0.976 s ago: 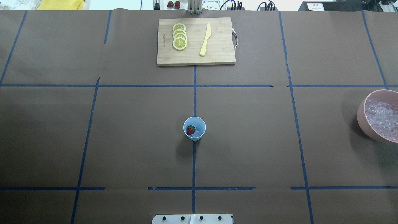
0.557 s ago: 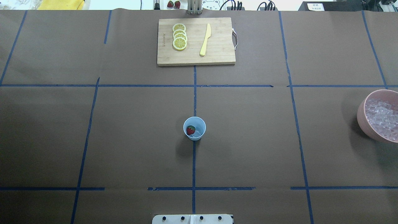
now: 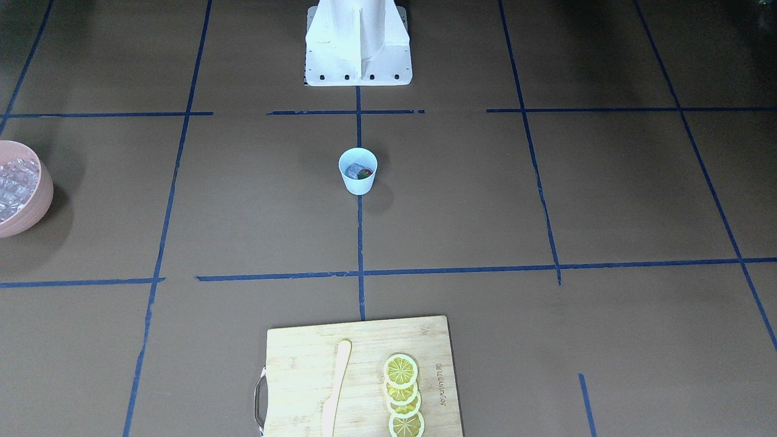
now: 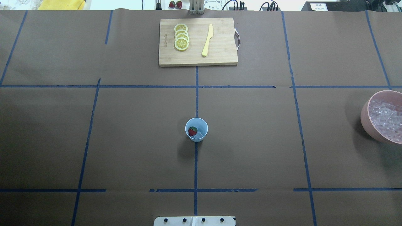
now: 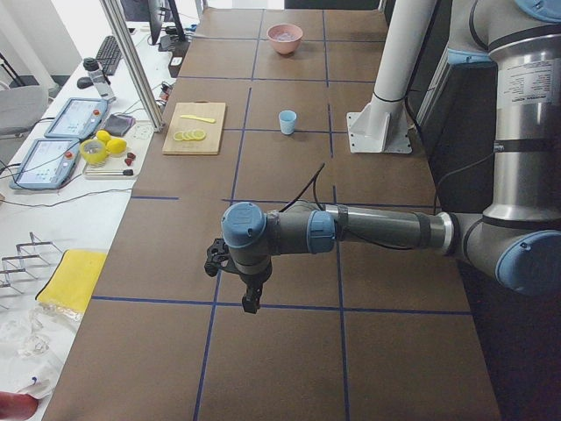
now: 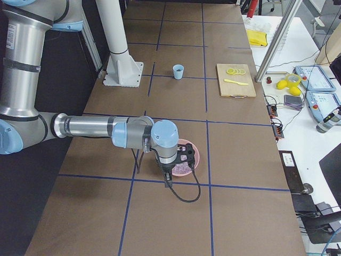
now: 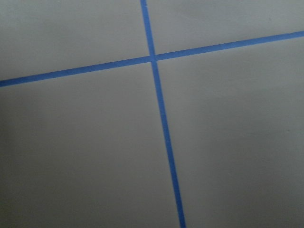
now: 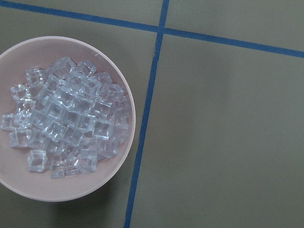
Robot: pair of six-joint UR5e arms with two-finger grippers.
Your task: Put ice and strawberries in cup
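Note:
The light-blue cup [image 4: 196, 121] stands upright at the table's middle, also in the front view [image 3: 358, 182]. Inside it lie a red strawberry [image 4: 192, 131] and a clear ice cube [image 4: 199, 135]. Many more ice cubes [image 8: 66, 118] fill the pink bowl [image 8: 121, 166] at the table's right end [image 4: 366, 119]. My right gripper [image 6: 170, 170] hangs just to the right of that bowl. My left gripper [image 5: 248, 298] hangs over bare table far to the left of the cup. Both grippers show only in the side views, so I cannot tell whether they are open or shut.
A wooden cutting board [image 4: 220, 47] at the far middle carries lemon slices [image 4: 181, 37] and a yellow knife [image 4: 207, 40]. Two more strawberries [image 4: 175, 4] lie beyond the far edge. The robot's base [image 3: 358, 42] stands on the near side of the cup.

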